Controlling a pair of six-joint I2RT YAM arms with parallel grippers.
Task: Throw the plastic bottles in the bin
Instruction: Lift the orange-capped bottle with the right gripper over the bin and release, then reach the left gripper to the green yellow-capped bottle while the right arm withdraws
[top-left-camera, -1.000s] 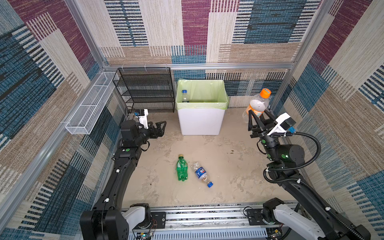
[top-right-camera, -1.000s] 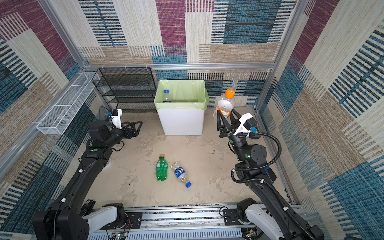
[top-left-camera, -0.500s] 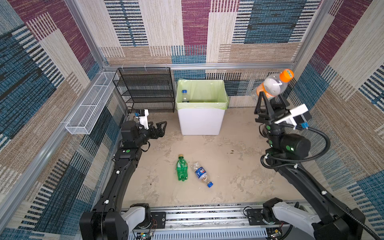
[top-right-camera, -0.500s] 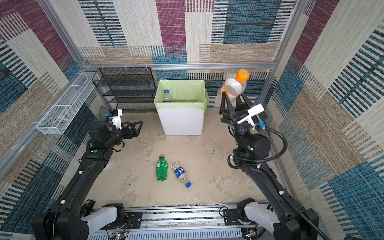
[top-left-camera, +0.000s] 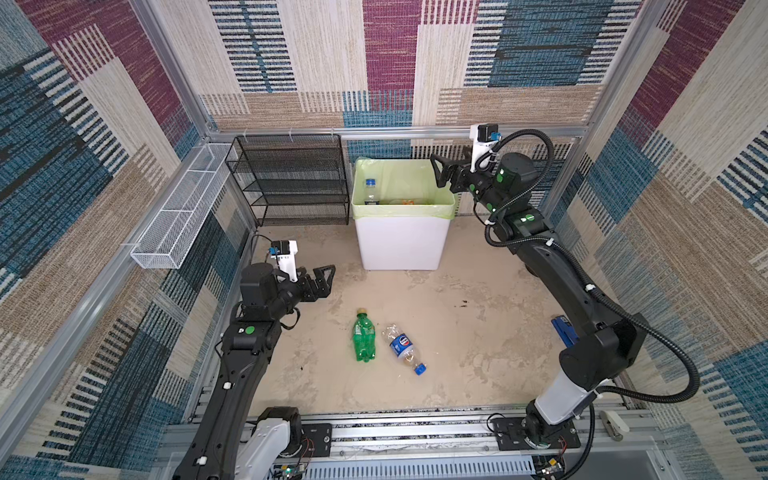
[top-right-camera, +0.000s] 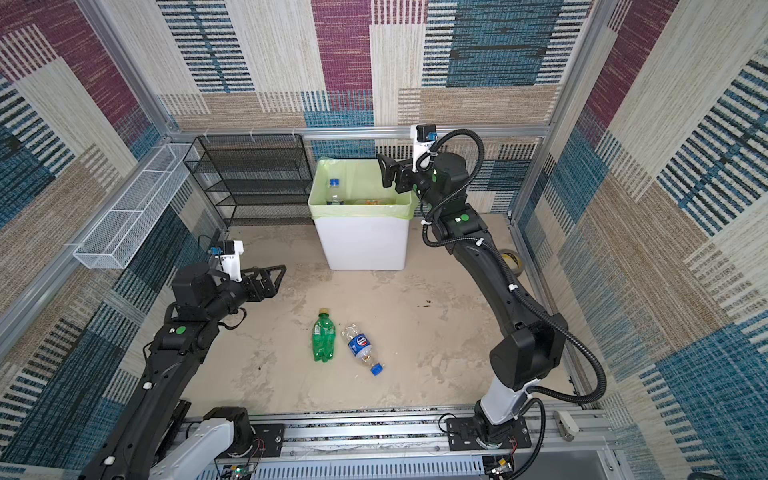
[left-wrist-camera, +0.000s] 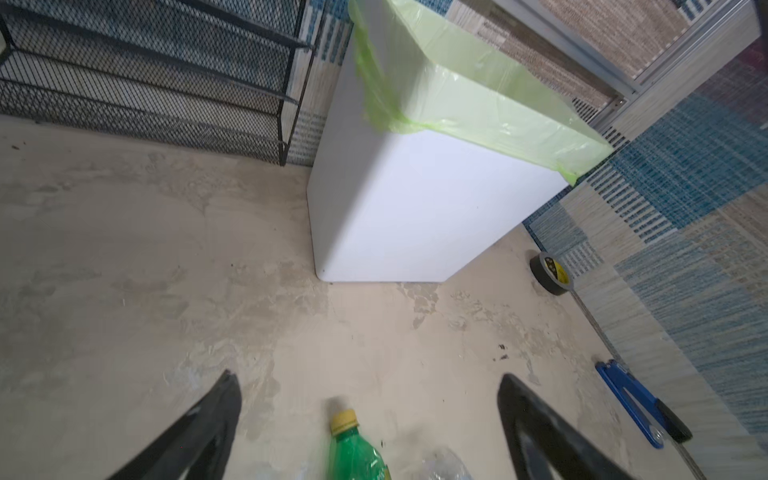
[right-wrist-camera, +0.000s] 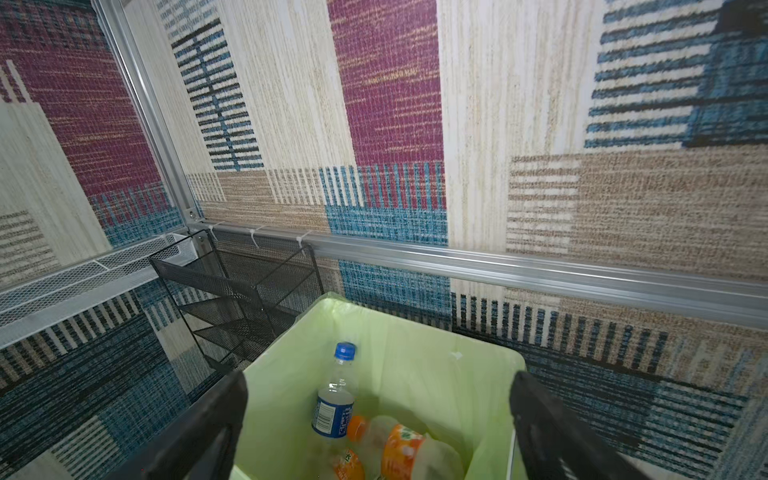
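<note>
Bin (top-left-camera: 401, 241) beside black rack (top-left-camera: 291, 178); right end effector (top-left-camera: 437, 172) over its rim and left end effector (top-left-camera: 328, 282) gape empty.

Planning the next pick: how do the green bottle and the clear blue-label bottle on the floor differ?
The green bottle is tinted green with a yellow cap; the clear blue-label bottle has a blue cap. The green bottle's cap points toward the bin; the clear one's points away. Both lie on their sides outside the bin.
</note>
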